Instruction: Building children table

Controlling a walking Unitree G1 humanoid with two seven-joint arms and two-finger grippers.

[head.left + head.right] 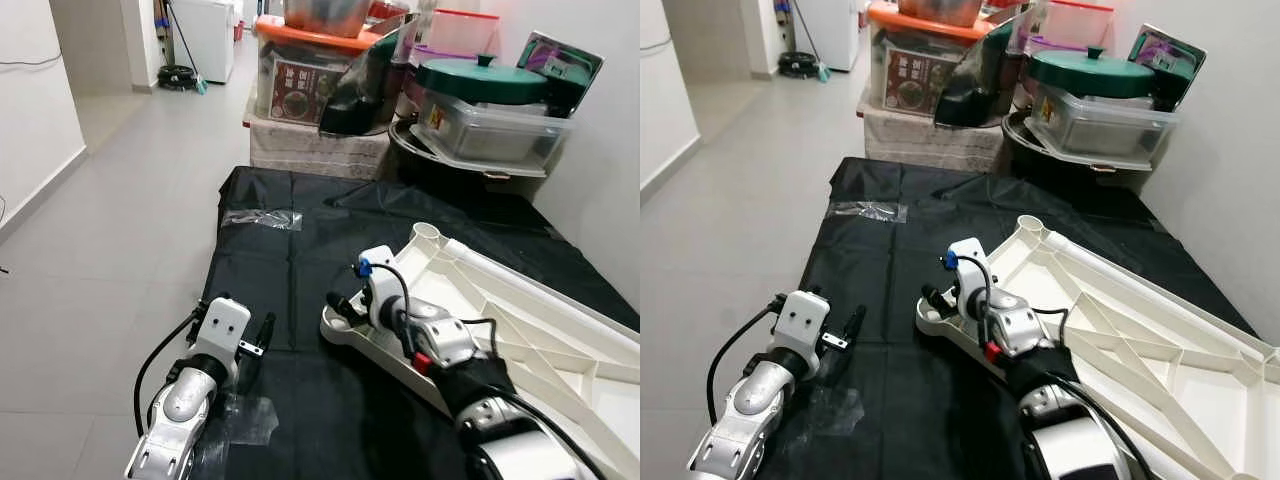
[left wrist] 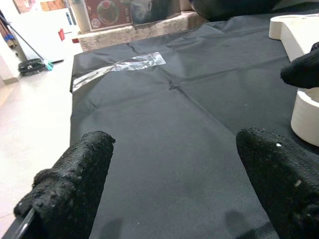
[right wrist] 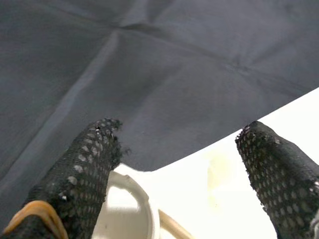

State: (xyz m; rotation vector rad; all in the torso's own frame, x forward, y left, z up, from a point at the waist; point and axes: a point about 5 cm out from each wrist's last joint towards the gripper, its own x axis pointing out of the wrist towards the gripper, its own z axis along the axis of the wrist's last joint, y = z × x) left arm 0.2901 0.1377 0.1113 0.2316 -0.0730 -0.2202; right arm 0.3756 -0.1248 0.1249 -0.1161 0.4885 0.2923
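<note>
A white plastic tabletop [image 1: 520,300] lies upside down on a black sheet [image 1: 290,260] on a table, its ribs facing up. My right gripper [image 3: 179,134] is open at its near-left corner, the fingers straddling the rim beside a round leg socket [image 3: 127,214]. Nothing is held between them. My left gripper [image 2: 174,144] is also open and empty. It hovers low over the bare sheet, to the left of that corner. In the left wrist view the same socket [image 2: 306,117] shows with a right fingertip [image 2: 301,69] above it.
Stacked storage boxes [image 1: 310,80] and a green-lidded container [image 1: 490,100] stand along the far edge of the sheet. A clear plastic bag [image 1: 265,218] lies on the sheet ahead, another [image 1: 245,415] under my left arm. Tiled floor [image 1: 110,230] lies to the left, a white wall [image 1: 610,180] to the right.
</note>
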